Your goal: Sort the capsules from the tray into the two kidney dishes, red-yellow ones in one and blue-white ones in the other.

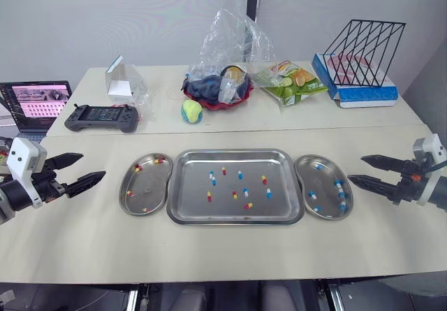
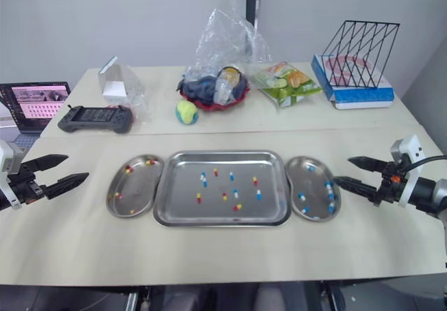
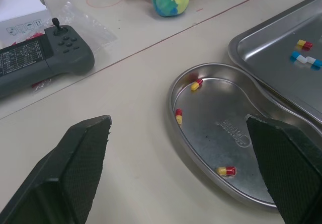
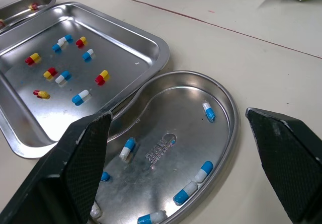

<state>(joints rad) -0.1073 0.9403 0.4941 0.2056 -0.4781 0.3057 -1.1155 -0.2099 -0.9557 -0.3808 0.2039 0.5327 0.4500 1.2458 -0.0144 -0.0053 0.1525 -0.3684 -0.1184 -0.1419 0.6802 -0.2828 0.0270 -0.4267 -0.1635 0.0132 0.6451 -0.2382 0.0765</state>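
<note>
Left edge of table (image 1: 209,255): left gripper (image 1: 93,165) hung low above the tabletop, fingers spread wide, nothing between them. It pointed toward the left kidney dish (image 1: 150,185) but stood apart from it.

Left kidney dish lay flat against the tray's left side. It held red-yellow capsules (image 3: 196,84) only, a few scattered near the rim, with one more at the near end.

Tray (image 1: 237,152) sat centred between the two dishes. A loose scatter of both colours lay on its floor: red-yellow tray capsules (image 4: 102,76) mixed among blue-white tray capsules (image 4: 80,97), roughly equal in number, none stacked.

Right kidney dish (image 1: 325,189) lay snug against the tray's right side. It held blue-white capsules (image 4: 207,110) only, several of them, mostly along the outer wall.

Right edge: right gripper (image 1: 355,169) was just beside the right dish, fingers parted, empty, tips aimed at the dish's outer rim without touching it.

Far half of table, left to right: laptop (image 1: 35,101) off the table's corner, dark handheld controller (image 1: 101,117), white cardboard box (image 1: 124,84), yellow-green ball (image 1: 191,111), red bowl (image 1: 216,101) under a crumpled clear bag (image 1: 230,38), snack packet (image 1: 292,80), black wire rack (image 1: 363,52) standing on a blue-and-white box (image 1: 360,93).
</note>
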